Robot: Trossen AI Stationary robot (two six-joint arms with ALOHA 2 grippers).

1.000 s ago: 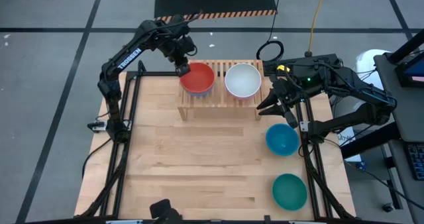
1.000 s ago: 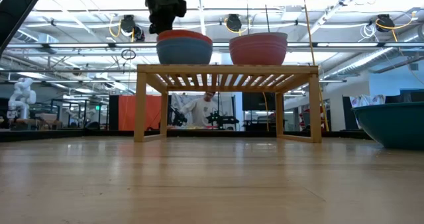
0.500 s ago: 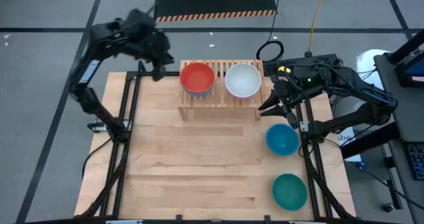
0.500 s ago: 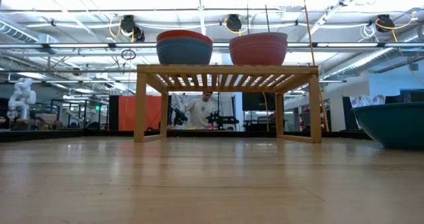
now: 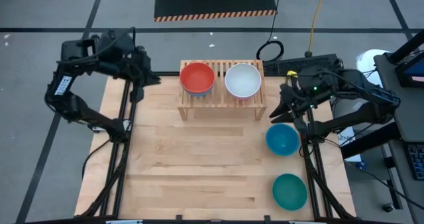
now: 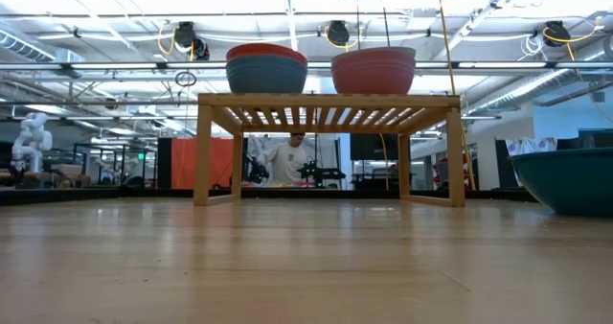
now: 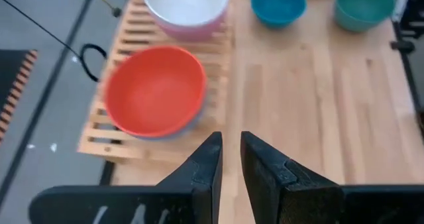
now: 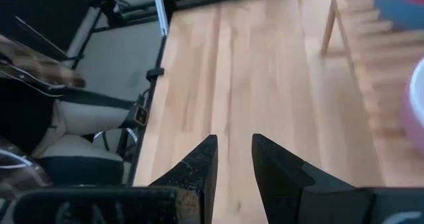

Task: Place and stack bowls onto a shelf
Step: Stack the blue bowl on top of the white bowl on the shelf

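Note:
The shelf (image 5: 222, 101) stands at the table's far middle. On its slats sit two stacks: a red bowl (image 5: 197, 77) nested in a blue one (image 6: 266, 75), and a white bowl (image 5: 242, 80) nested in a pink one (image 6: 374, 73). A second blue bowl (image 5: 282, 139) and a teal bowl (image 5: 289, 191) rest on the table along its right side. My left gripper (image 5: 139, 86) hangs above the table's far left corner, narrowly open and empty (image 7: 230, 152). Just right of the shelf my right gripper (image 5: 281, 109) hovers above the lone blue bowl, open and empty (image 8: 234, 151).
Black frame rails (image 5: 122, 151) run along both sides of the table. The near half of the wooden tabletop (image 5: 199, 177) holds nothing but the teal bowl at its right. A person (image 6: 287, 161) sits in the room beyond the shelf.
My left gripper has drawn away from the red bowl on the shelf, rising and swinging toward the table's left edge. The red bowl stays nested in the blue one. The other bowls have kept their places.

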